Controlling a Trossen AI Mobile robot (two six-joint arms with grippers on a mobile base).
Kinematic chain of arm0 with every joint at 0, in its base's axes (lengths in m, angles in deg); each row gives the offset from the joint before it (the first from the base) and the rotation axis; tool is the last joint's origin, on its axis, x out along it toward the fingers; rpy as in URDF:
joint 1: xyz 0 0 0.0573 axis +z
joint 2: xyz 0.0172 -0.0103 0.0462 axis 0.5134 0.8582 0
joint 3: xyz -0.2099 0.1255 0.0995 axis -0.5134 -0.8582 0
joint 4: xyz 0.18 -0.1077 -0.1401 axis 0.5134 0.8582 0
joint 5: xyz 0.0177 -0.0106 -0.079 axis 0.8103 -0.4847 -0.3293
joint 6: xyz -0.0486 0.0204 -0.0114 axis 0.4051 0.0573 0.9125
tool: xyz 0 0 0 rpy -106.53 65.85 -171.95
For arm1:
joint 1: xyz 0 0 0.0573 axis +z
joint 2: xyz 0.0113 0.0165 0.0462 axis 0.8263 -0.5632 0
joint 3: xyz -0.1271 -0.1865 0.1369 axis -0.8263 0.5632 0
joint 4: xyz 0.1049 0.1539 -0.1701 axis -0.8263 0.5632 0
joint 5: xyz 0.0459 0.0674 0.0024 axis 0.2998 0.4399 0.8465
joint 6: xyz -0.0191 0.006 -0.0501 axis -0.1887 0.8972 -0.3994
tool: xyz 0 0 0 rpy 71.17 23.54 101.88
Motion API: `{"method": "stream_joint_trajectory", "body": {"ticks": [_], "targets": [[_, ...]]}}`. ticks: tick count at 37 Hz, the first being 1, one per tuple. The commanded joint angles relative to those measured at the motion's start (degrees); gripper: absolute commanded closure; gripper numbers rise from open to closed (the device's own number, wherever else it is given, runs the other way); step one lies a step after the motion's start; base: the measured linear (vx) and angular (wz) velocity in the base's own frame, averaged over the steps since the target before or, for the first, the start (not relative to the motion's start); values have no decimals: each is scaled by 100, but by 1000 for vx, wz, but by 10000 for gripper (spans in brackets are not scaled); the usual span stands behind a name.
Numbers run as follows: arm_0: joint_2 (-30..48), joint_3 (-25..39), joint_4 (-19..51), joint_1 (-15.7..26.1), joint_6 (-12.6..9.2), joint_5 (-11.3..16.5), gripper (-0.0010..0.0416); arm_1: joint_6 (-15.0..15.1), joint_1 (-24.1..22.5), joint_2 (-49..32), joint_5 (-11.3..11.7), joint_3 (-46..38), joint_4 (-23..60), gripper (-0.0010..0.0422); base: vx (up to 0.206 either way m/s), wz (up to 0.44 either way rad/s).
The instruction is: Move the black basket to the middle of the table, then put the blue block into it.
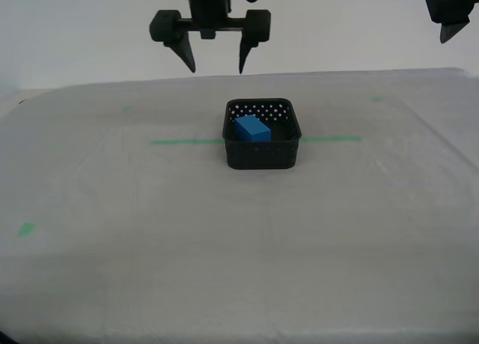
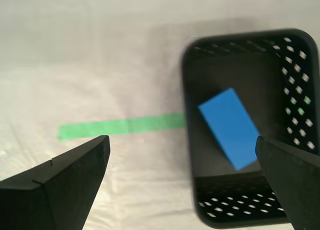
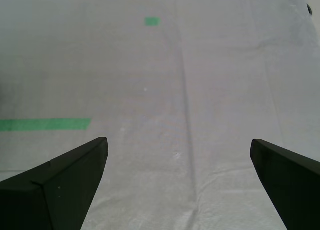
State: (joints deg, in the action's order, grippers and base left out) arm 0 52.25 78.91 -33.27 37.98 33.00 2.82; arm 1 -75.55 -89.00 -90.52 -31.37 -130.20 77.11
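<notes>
The black basket (image 1: 262, 157) stands near the middle of the table (image 1: 224, 254), on the green tape line (image 1: 183, 141). The blue block (image 1: 252, 129) lies inside it, slightly askew. My second gripper (image 1: 217, 66) hangs open and empty in the air above and just behind the basket. Its wrist view shows the basket (image 2: 300, 90) with the block (image 2: 231, 127) on its floor, between the spread fingers (image 2: 75, 170). My first gripper (image 1: 453, 30) is raised at the exterior view's top right, partly out of frame. It is open over bare table (image 3: 179, 142).
Small green tape bits lie at the exterior view's front left (image 1: 27, 229) and back right (image 1: 376, 99). The tape line's end (image 3: 45, 124) and one bit (image 3: 152, 21) show in the first wrist view. A pale wall stands behind the table.
</notes>
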Motion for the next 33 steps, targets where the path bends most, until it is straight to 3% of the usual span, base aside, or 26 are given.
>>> {"method": "stream_joint_trajectory", "body": {"ticks": [1,20,33], "targets": [[0,2,-9,-2,4,-13,7,46,173,505,13,728,-422,11,0,0],[0,2,-7,-2,4,-11,7,437,1296,2743,352,3532,-1561,11,0,0],[0,2,-9,-2,4,-11,7,1344,1786,3488,455,4715,-3084,11,0,0]]}}
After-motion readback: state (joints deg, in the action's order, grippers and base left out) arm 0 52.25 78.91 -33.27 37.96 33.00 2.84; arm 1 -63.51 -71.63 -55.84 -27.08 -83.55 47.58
